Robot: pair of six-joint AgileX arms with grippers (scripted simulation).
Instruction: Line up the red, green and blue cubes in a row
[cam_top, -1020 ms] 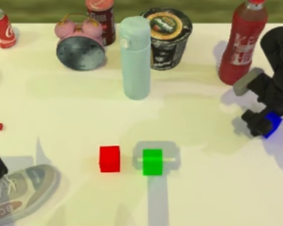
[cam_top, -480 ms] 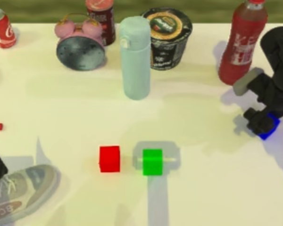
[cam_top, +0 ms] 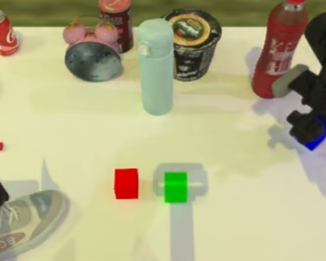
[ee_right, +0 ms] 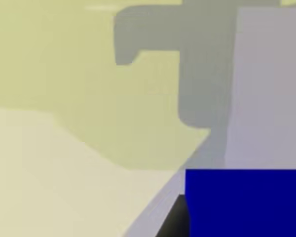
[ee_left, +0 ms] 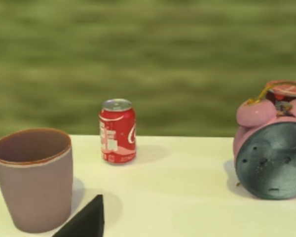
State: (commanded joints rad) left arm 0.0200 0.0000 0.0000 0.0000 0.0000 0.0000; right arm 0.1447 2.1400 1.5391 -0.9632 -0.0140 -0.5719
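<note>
Right hand point(cam_top: 309, 130) clamped on blue cube point(cam_top: 317, 136), lifted off the tabletop point(cam_top: 233, 217) at right for carrying. Red cube point(cam_top: 126, 183) and green cube point(cam_top: 175, 187) sit side by side; spot right of green looks like the target.

open table point(cam_top: 244, 217) right of green cube point(cam_top: 175, 187) | right arm blocks far-right

the table point(cam_top: 87, 125) is a smooth, matt cream surface. the red cube point(cam_top: 126, 183), green cube point(cam_top: 175, 187) and blue cube point(cam_top: 317, 138) look like flat, unshaded plastic. the soda can point(ee_left: 117, 131) has a shiny metal top. the pink cup point(ee_left: 33, 177) looks matt, like clay. the shoe point(cam_top: 23, 223) looks like cloth with laces.
</note>
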